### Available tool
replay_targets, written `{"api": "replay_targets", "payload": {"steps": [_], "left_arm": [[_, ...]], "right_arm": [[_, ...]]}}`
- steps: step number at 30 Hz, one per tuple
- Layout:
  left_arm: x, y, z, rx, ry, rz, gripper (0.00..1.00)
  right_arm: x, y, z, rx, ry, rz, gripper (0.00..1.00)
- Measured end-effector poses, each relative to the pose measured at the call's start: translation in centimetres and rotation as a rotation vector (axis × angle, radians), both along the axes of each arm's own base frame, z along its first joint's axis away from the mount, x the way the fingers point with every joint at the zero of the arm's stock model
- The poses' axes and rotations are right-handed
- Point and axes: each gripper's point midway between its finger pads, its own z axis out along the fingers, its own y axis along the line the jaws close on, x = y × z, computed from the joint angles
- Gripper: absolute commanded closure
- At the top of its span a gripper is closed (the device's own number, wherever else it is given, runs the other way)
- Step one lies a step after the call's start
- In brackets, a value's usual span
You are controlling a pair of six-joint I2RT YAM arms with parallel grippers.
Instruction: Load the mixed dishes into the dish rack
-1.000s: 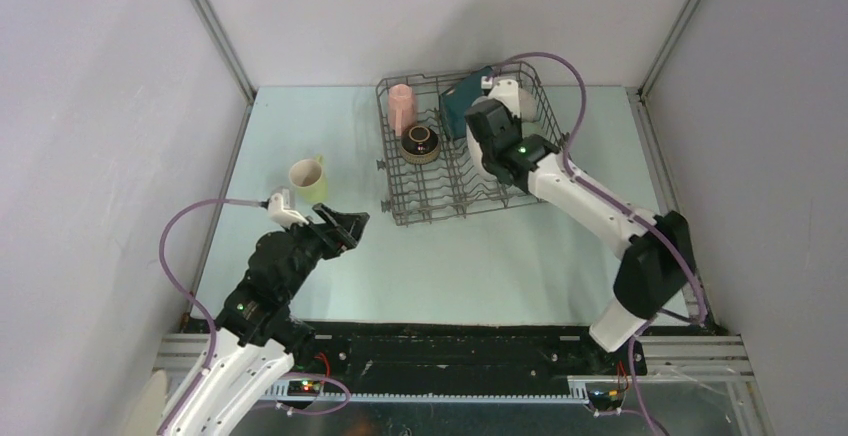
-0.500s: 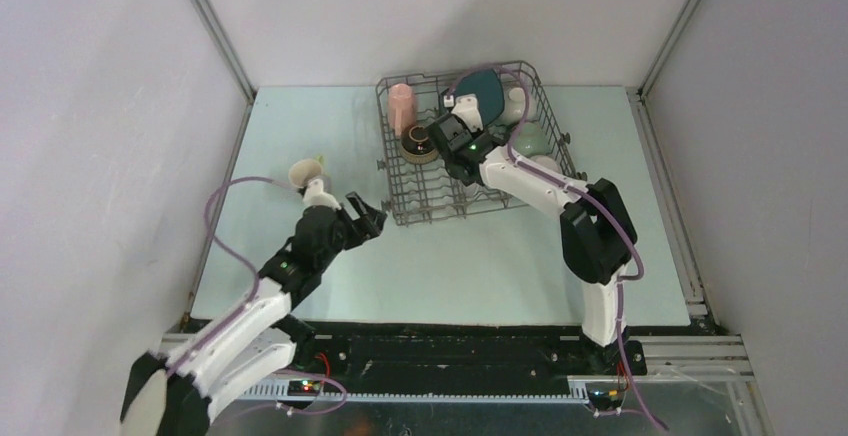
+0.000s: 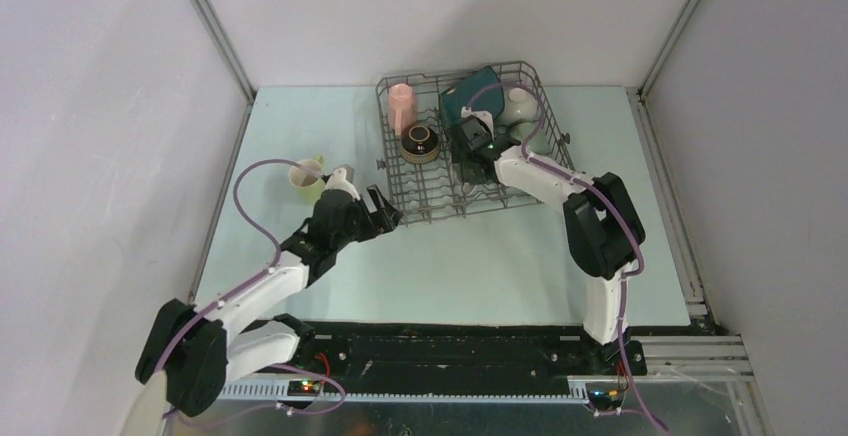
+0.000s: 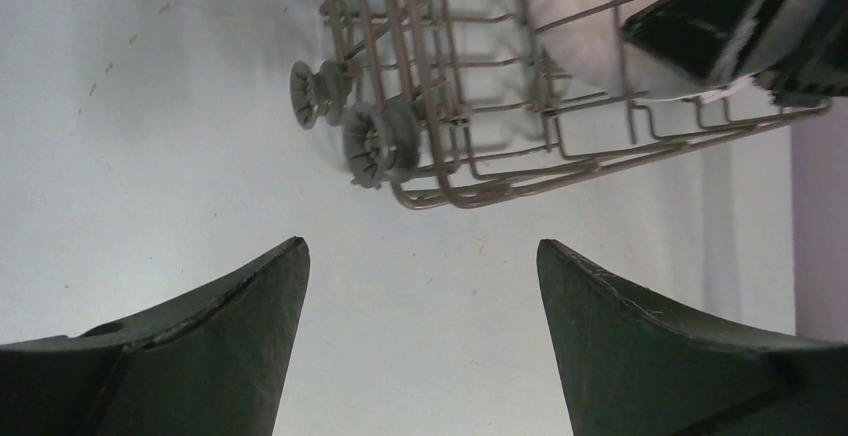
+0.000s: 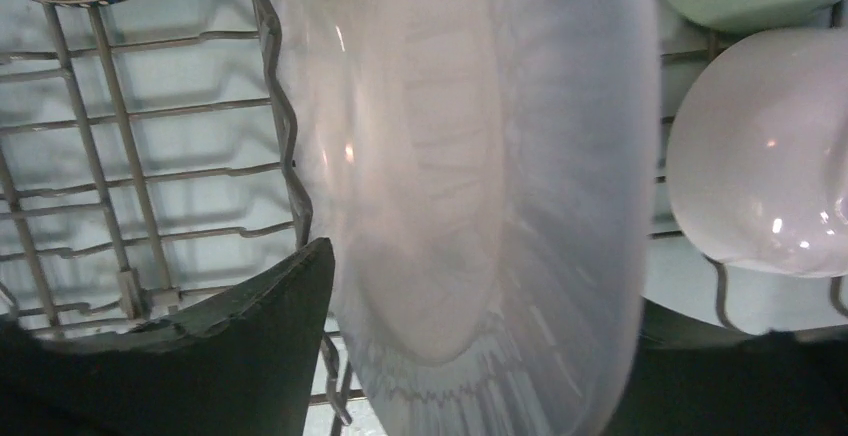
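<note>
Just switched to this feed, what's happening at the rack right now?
The right claw is down in the dark grey wire dish rack, straddling a round white plate standing on edge; whether it is gripping is unclear. The left claw is open and empty, hovering over the table by the rack's near left corner. A yellow-green mug sits on the table, outside the rack.

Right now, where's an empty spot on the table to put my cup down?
Bare table lies between the dish rack and the near edge, and right of the rack. The rack's far half is crowded: pink mug, brown bowl, teal plate, white bowl.
</note>
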Motion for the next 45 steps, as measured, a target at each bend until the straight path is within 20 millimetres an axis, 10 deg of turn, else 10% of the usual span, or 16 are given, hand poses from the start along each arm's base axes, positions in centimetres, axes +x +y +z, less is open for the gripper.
{"api": "replay_targets", "payload": {"steps": [5,19,29,45], "left_arm": [[-0.1,0.4,2.8,-0.022,-0.088,0.007,0.10],[-1.9,2.9,6.1,-0.028,-0.195,0.070,0.06],[-2.3,9.8,6.1,0.067,-0.153,0.390,0.00],[-2.2,20.0,10.1,0.062,-0.127,0.836,0.00]], "right_arm": [[-0.3,0.0,0.4,0.040,0.003,0.007,0.01],[-1.6,-0.3,8.0,0.146,-0.130,0.047,0.00],[-6.9,-1.3,13.0,0.180,-0.273,0.161,0.00],[-12.6,-3.7,9.6,0.285,-0.449,0.222,0.00]]}}
